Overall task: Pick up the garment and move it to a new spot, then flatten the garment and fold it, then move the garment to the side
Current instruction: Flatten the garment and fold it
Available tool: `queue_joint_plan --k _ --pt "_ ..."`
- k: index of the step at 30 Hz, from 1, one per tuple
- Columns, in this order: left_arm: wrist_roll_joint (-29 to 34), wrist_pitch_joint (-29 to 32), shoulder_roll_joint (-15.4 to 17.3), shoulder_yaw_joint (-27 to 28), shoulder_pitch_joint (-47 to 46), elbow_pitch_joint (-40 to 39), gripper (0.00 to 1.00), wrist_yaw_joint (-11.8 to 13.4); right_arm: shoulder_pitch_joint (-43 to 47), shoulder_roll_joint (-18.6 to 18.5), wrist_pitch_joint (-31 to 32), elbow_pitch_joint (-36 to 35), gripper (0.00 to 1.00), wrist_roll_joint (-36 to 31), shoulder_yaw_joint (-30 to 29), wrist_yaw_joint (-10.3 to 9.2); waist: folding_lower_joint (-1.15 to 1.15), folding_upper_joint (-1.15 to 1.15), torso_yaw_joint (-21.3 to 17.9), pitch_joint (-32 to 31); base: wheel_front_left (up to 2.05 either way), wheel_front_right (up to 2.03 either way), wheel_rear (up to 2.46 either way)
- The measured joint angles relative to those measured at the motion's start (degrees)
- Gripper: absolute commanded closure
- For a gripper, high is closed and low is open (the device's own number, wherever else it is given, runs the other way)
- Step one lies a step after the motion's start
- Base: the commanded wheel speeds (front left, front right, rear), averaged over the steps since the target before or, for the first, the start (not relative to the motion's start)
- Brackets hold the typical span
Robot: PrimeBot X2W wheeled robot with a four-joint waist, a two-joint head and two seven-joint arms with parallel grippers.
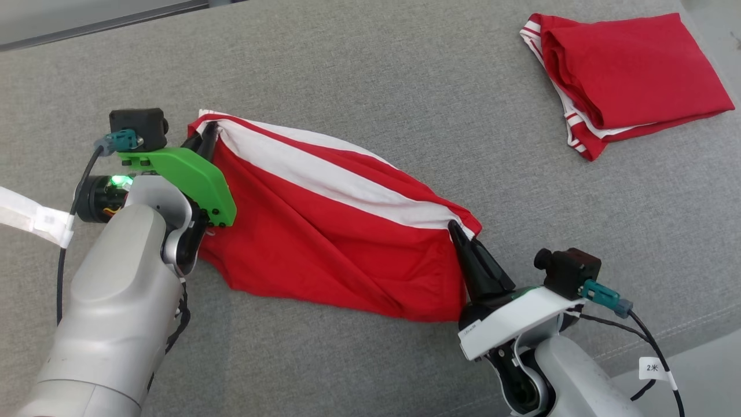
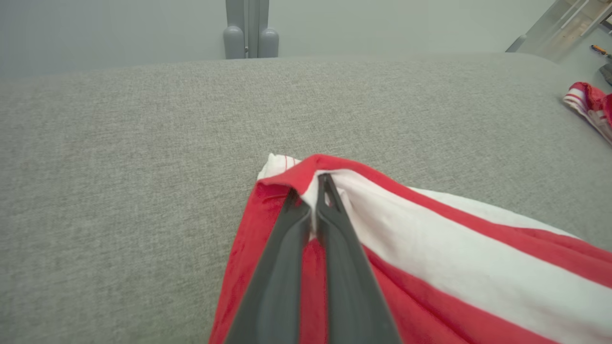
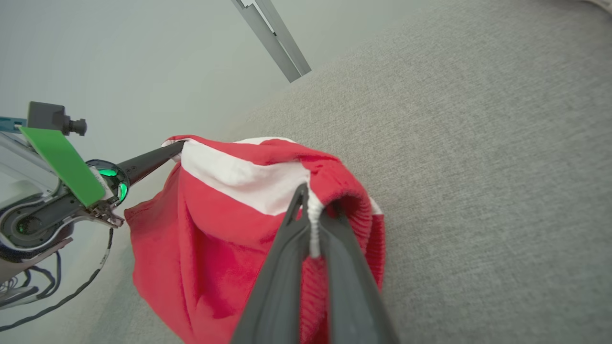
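Both grippers are clamped on the red garment, one at each end of its white-banded edge.

The left gripper point(image 1: 207, 138), at the left of the head view, has its jaws pinched together on the upper-left corner of the garment point(image 1: 324, 231). The right gripper point(image 1: 455, 230), at lower right, is closed on the opposite corner. The cloth spans between them, with its long axis running from upper left to lower right. The white band is along the top and the red body sags toward the bottom of the frame, over the grey fabric surface point(image 1: 359, 58). Neither arm is nearer, so any carry or spreading needs both moving together. A folded red garment point(image 1: 631, 75) lies well apart at upper right.
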Motion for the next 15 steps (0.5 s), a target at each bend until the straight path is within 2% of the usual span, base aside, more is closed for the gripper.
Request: queue_joint_plan --k 3,4,5,6,7,15 --pt "0.0 -0.8 -0.3 0.2 -1.5 2.9 1.0 0.3 -1.0 0.1 0.0 0.4 1.0 -0.2 0.2 0.0 0.0 0.0 -0.5 0.4 0.0 0.0 0.0" --pt "0.0 -1.4 -0.4 0.3 -1.9 3.8 0.9 0.5 -1.2 0.1 0.0 0.4 0.79 -0.1 0.3 0.0 0.0 0.0 -0.6 0.5 0.0 0.0 0.0" --pt "0.0 -1.9 -0.6 0.4 -2.2 4.4 0.63 0.6 -1.3 0.1 0.0 0.3 0.46 0.1 0.3 0.0 0.0 0.0 -0.6 0.5 0.0 0.0 0.0" --pt "0.0 -2.3 -0.8 0.4 -2.5 5.2 0.43 0.6 -1.3 0.1 0.0 0.4 0.07 0.8 0.4 0.0 0.0 0.0 -0.6 0.5 0.0 0.0 0.0" --pt "-0.1 -2.7 -1.0 0.4 -2.7 5.7 0.0 0.6 -1.3 0.1 0.0 0.4 0.0 0.9 0.4 0.0 0.0 0.0 -0.5 0.5 0.0 0.0 0.0" --pt "-1.2 -8.7 -3.3 0.4 -1.8 7.7 0.0 -1.4 0.4 0.2 0.0 -0.5 0.0 -1.2 -3.2 0.0 0.0 0.0 1.0 -1.6 0.0 0.0 0.0"
